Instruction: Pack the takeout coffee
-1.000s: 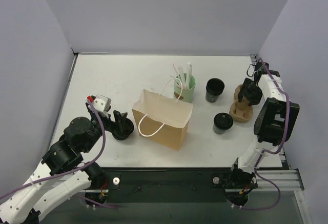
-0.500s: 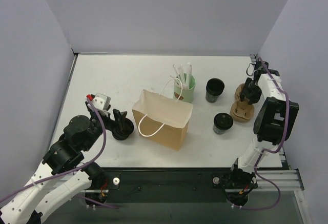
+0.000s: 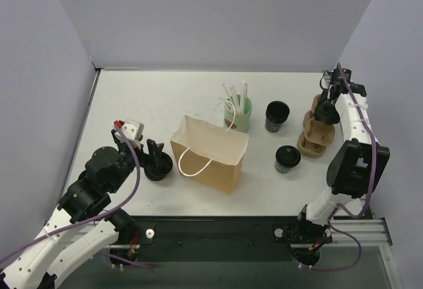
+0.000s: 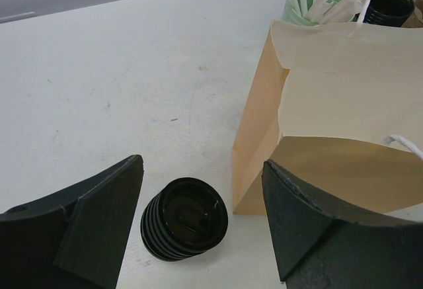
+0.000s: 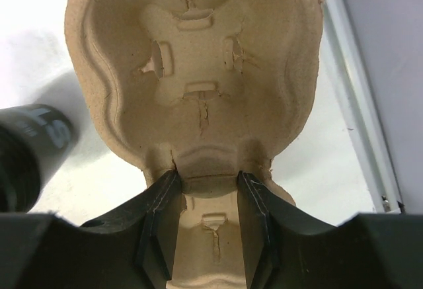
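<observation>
Your right wrist view shows right gripper [image 5: 206,184] clamped on carrier [image 5: 198,71] rim; left gripper [image 4: 201,166] gapes above lids [image 4: 185,226]; green cup [image 3: 239,118] holds straws [image 3: 235,94].

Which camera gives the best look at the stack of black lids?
Left wrist: the lid stack sits close up, ridges and top clear, inside the open left gripper. Top view shows it small, partly behind that gripper. Right wrist misses it.

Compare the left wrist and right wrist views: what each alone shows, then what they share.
Left wrist only: the open left end effector near the lid stack, the paper bag, the green cup of straws. Right wrist only: the right end effector clamped on a pulp cup carrier. Both: the white table and a black cup, perhaps not the same.
</observation>
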### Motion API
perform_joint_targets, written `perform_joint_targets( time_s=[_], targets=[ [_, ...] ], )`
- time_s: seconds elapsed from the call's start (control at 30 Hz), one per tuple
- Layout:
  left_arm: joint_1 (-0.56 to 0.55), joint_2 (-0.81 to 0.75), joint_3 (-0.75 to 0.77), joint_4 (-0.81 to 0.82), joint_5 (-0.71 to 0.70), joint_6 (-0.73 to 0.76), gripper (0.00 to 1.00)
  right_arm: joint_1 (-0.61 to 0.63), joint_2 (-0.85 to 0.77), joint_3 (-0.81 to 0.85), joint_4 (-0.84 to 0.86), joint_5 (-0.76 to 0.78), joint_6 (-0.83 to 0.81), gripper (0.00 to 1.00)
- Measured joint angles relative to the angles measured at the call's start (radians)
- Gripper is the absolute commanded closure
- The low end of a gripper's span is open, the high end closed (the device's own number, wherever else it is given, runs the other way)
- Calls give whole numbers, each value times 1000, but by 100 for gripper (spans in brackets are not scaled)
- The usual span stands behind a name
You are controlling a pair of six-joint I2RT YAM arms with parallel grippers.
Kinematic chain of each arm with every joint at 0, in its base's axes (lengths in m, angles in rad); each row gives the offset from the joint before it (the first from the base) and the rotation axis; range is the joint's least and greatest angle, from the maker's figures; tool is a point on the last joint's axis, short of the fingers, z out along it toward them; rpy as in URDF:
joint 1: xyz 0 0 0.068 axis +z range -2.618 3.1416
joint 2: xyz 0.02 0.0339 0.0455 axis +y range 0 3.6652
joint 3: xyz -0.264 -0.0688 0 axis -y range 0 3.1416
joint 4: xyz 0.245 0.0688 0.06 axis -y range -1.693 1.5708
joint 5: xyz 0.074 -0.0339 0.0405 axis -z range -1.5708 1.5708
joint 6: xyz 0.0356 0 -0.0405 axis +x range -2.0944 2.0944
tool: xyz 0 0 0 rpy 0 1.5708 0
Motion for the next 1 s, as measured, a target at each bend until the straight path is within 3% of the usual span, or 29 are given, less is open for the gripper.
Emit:
perform_joint_targets(
  time_s=[0.23, 0.43, 0.6, 0.87, 1.0],
  targets=[
    [7, 5, 4, -10, 27, -8, 20, 116, -194, 81, -59, -4, 0, 71],
    [7, 108, 159, -64, 93, -50, 23, 404, -397, 210, -63, -136, -24, 74],
    [11, 241, 321, -119, 107, -79, 26, 602, -531, 220, 11, -290, -31, 77],
    [12, 365, 357, -166, 143, -110, 36, 853, -518, 195, 129, -388, -119, 76],
    [12, 370, 333, -158, 156, -129, 44, 914, -463, 188, 139, -424, -167, 76]
  ],
)
